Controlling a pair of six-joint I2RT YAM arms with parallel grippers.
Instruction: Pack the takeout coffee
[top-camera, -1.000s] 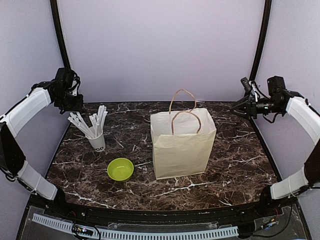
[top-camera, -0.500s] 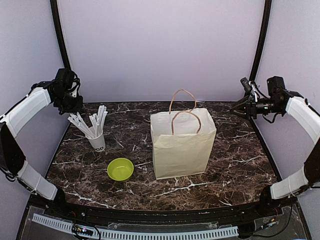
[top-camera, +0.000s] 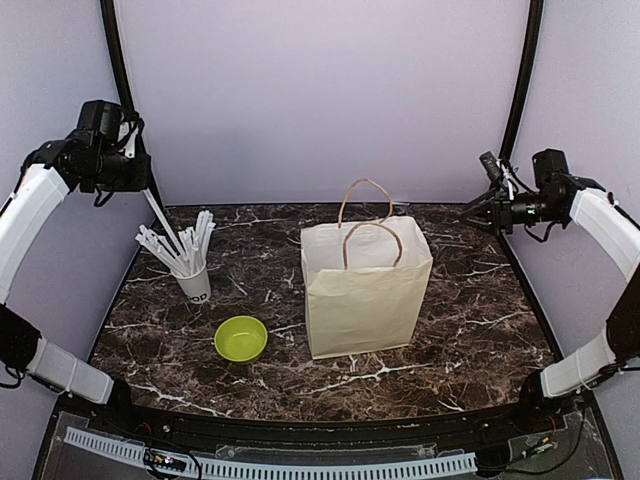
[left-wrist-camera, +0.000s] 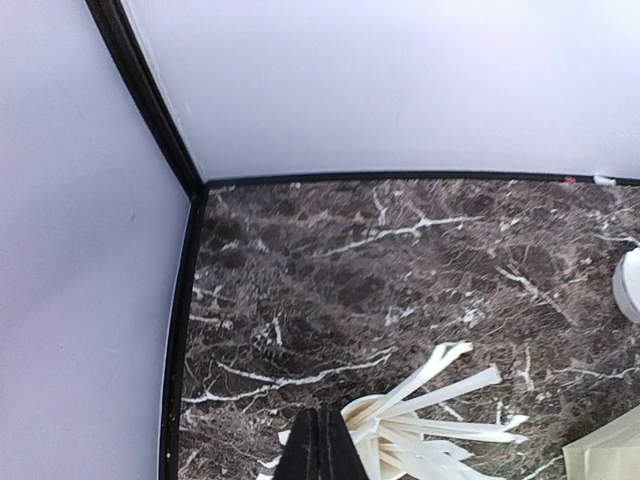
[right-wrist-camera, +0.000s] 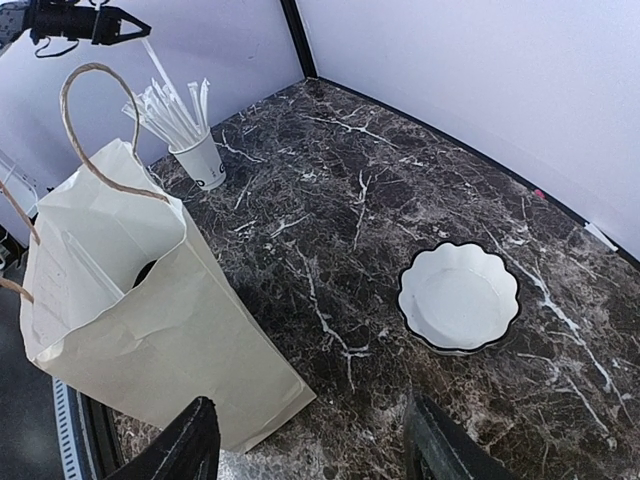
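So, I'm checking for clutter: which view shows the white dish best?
Right wrist: the whole dish shows, past the bag. Left wrist catches only its edge; the top view shows none of it.

A dark lid (right-wrist-camera: 146, 270) — the coffee's, perhaps — shows inside the paper bag (right-wrist-camera: 150, 340).

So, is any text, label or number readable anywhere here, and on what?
On the straw cup: dark lettering near the base, too small and blurred to read.
On the paper bag, green bowl and white bowl: no print visible.
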